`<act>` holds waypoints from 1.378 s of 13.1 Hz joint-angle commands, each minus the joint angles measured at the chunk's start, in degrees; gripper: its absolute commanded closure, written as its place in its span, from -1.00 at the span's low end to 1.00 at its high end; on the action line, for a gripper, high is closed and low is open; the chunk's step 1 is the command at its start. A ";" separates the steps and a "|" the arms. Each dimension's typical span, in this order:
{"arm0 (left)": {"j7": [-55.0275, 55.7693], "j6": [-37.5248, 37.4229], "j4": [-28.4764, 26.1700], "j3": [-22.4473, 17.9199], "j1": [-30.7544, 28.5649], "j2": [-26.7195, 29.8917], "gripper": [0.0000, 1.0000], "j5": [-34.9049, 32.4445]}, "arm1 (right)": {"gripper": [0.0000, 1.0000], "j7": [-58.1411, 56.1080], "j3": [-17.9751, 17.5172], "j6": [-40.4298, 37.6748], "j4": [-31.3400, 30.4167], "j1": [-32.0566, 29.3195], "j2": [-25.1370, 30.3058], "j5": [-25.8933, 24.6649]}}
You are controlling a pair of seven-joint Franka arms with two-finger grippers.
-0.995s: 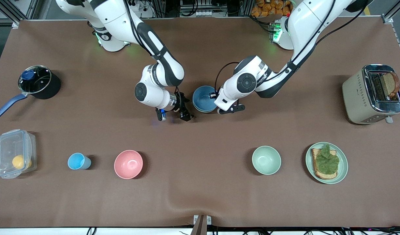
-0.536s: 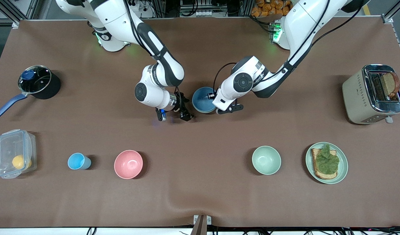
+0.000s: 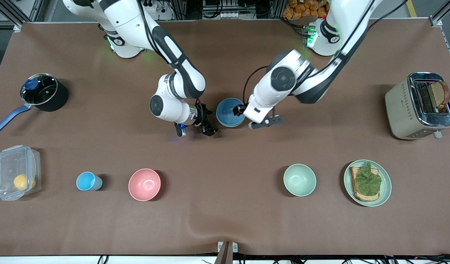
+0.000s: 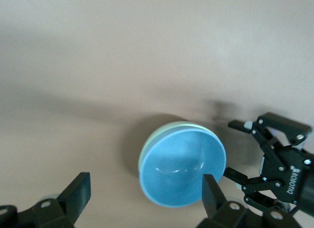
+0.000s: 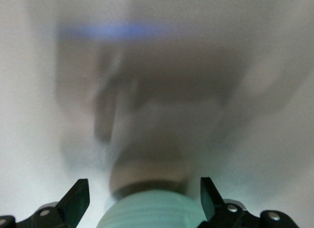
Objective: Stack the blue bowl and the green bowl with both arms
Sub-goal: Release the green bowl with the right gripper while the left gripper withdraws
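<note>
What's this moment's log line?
stack: blue bowl in green bowl | left gripper: open, over stack | right gripper: open, beside stack

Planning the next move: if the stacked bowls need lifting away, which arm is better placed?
Probably left. The left gripper is open over the blue bowl, which sits nested in the green bowl. The right gripper, also open, is over bare table beside the stack.
</note>
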State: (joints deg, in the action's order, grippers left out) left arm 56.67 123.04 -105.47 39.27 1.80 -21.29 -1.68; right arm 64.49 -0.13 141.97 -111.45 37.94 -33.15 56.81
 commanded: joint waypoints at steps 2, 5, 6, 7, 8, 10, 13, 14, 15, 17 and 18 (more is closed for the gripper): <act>0.72 -15.24 8.58 -0.15 -5.56 7.39 -1.00 -1.40 | -1.00 -1.03 1.96 -8.27 -1.32 -4.10 5.55 -5.28; -3.38 -24.48 19.04 -0.24 -11.36 8.19 -1.00 -1.49 | -1.00 -1.12 6.70 -12.75 -0.96 -4.98 8.01 -11.09; -9.33 -26.34 21.77 -0.24 -13.56 8.19 -1.00 -1.49 | -1.00 -1.12 8.98 -14.77 -0.70 -4.98 8.71 -13.37; -13.56 -28.18 22.75 -0.24 -15.06 8.28 -1.00 -1.49 | -1.00 -1.47 11.44 -17.31 0.00 -4.98 9.59 -15.40; -15.17 -28.72 22.85 -0.15 -16.55 8.45 -1.00 -1.40 | -1.00 -2.69 14.25 -20.73 1.31 -4.98 10.21 -17.59; -15.97 -30.21 23.64 0.19 -20.94 9.07 -1.00 -0.70 | -1.00 -9.34 19.61 -29.08 4.12 -4.90 11.18 -20.33; -20.01 -32.60 24.52 -2.77 -20.80 13.45 -1.00 -1.14 | -1.00 -13.16 25.87 -38.24 10.18 -4.81 10.92 -23.56; -23.16 -32.94 24.52 -8.36 -17.66 14.25 -1.00 -0.70 | -1.00 -12.99 26.05 -39.13 11.07 -4.89 11.09 -26.03; -27.80 -33.38 24.52 -15.64 -13.45 15.47 -1.00 -0.44 | -1.00 -13.33 27.36 -40.88 12.82 -4.98 11.18 -27.27; -35.81 -33.74 24.52 -22.81 -8.94 16.19 -1.00 -0.35 | -1.00 -17.62 32.19 -47.72 19.40 -5.06 10.74 -28.59; -38.11 -34.35 24.52 -25.70 -6.49 16.28 -1.00 -0.52 | -1.00 -20.51 32.21 -48.79 21.95 -6.90 11.18 -29.64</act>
State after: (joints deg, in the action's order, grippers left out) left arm 22.72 89.91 -80.63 18.11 -8.88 -5.91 -2.02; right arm 47.87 30.65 97.18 -94.96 32.97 -22.24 29.57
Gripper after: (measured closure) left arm 0.000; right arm 0.000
